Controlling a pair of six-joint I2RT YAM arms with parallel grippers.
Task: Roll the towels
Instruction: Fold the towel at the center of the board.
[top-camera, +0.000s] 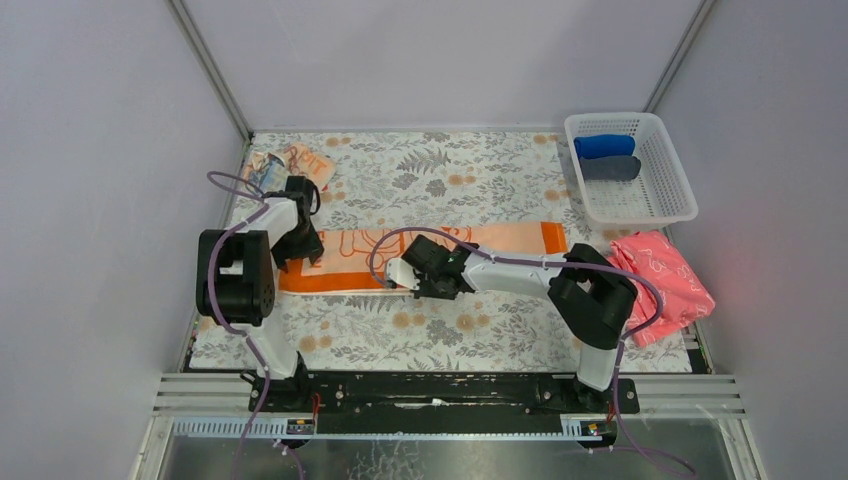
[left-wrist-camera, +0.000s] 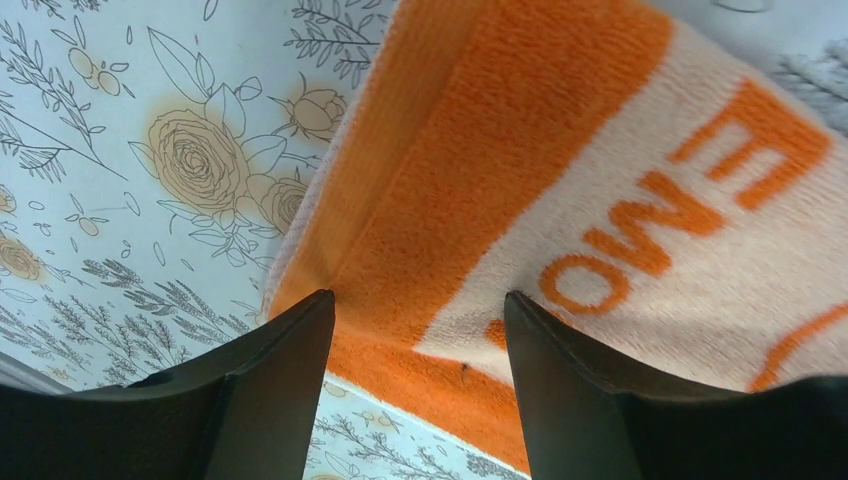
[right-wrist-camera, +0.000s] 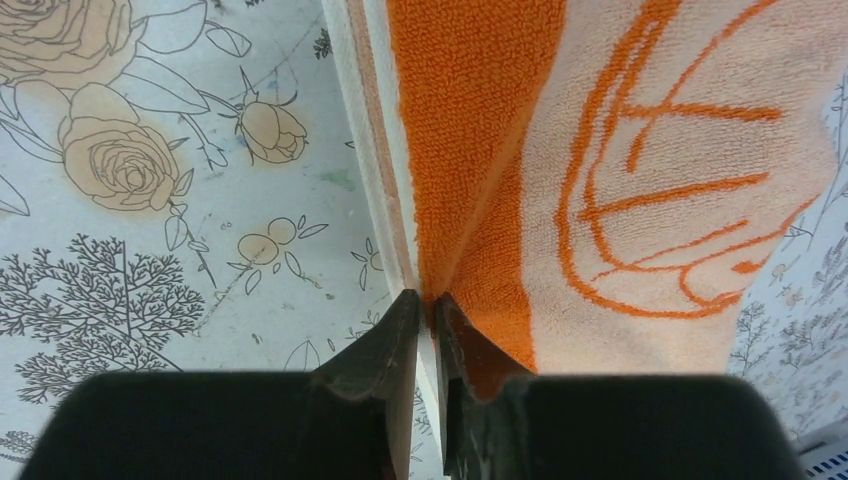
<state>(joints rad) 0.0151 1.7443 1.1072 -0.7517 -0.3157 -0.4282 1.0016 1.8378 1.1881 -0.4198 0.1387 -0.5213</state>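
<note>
The orange-bordered towel (top-camera: 480, 243) lies stretched out left to right across the middle of the mat, cream centre up. My left gripper (top-camera: 300, 256) stands open over its left end; in the left wrist view the fingers (left-wrist-camera: 290, 350) straddle the towel's orange corner (left-wrist-camera: 450, 200) without closing on it. My right gripper (top-camera: 405, 278) is at the towel's near long edge, shut on the orange border (right-wrist-camera: 470, 150), which creases up at the tips (right-wrist-camera: 430, 300). The pale peach printed towel (top-camera: 292, 165) lies crumpled at the back left.
A white basket (top-camera: 655, 205) at the back right holds a blue roll (top-camera: 604, 146) and a dark grey roll (top-camera: 610, 168). A pink cloth (top-camera: 662, 280) lies at the right edge. The floral mat (top-camera: 450, 330) covers the table between grey walls.
</note>
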